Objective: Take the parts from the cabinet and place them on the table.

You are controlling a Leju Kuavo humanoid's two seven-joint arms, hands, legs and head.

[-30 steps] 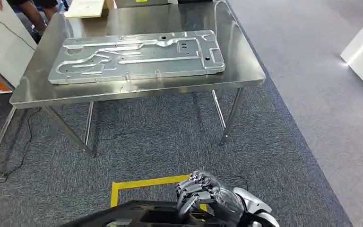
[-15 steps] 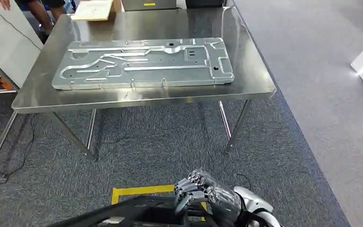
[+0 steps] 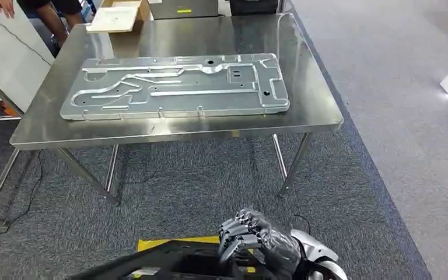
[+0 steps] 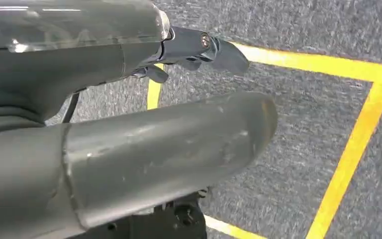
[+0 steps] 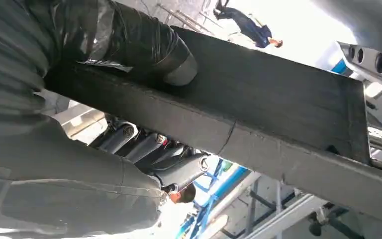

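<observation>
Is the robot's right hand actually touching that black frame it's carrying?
Touching. In the right wrist view, the right hand wraps its thumb over the black flat frame.

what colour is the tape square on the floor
Yellow; the tape shows best in the left wrist view, on grey carpet.

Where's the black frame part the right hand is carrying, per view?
Head view: black frame part at the bottom edge, right hand gripping it.
Right wrist view: the dark bar running across the picture.
Left wrist view: cannot pick it out.
Shared landmark: yellow floor tape.
</observation>
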